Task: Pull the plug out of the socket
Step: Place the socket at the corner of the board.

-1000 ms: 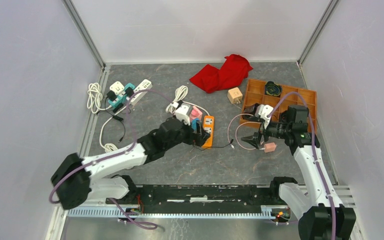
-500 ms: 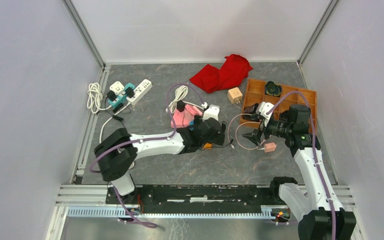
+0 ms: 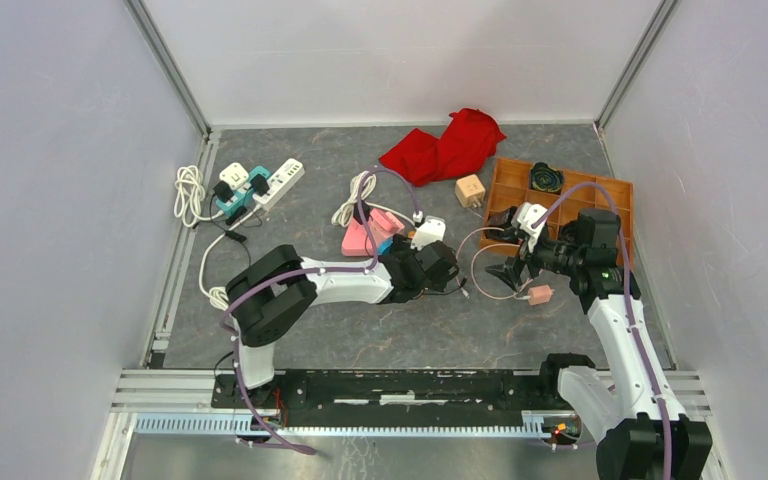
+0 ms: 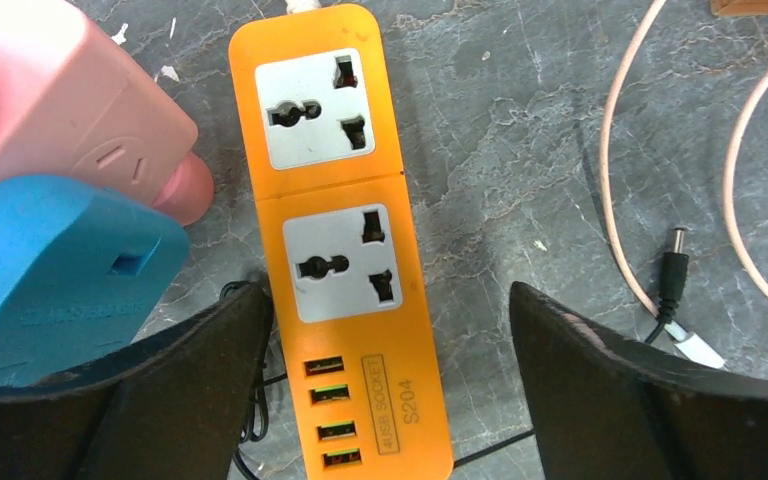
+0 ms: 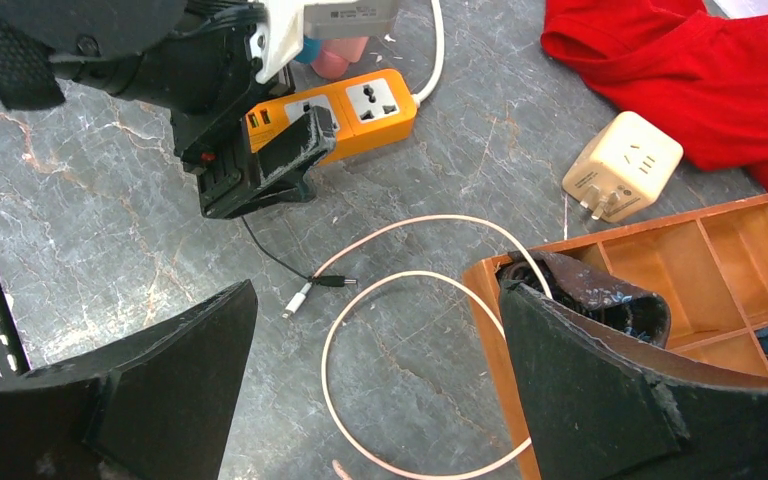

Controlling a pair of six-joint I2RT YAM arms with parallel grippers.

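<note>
An orange power strip [image 4: 335,240] lies flat on the grey floor, with two grey sockets and a row of USB ports. Nothing is plugged into any of them. My left gripper [image 4: 390,300] hangs open just above the strip's USB end, one finger on each side, touching nothing. A thin black cable [image 4: 250,440] runs under that end. A pink adapter [image 4: 70,110] and a blue adapter [image 4: 50,270] lie close to the strip's left. My right gripper [image 5: 375,295] stands open and empty over a pinkish cable loop [image 5: 400,290], to the right of the strip [image 5: 360,110].
A white power strip [image 3: 278,180] carrying teal and black plugs lies at the far left beside coiled white cords [image 3: 190,190]. A red cloth [image 3: 445,148], a cream cube adapter [image 3: 470,189] and a wooden tray [image 3: 615,200] sit at the back right. A small pink plug [image 3: 540,294] lies under my right arm.
My left arm has turned its gripper and lowered it toward the orange strip. The right arm has barely moved.
</note>
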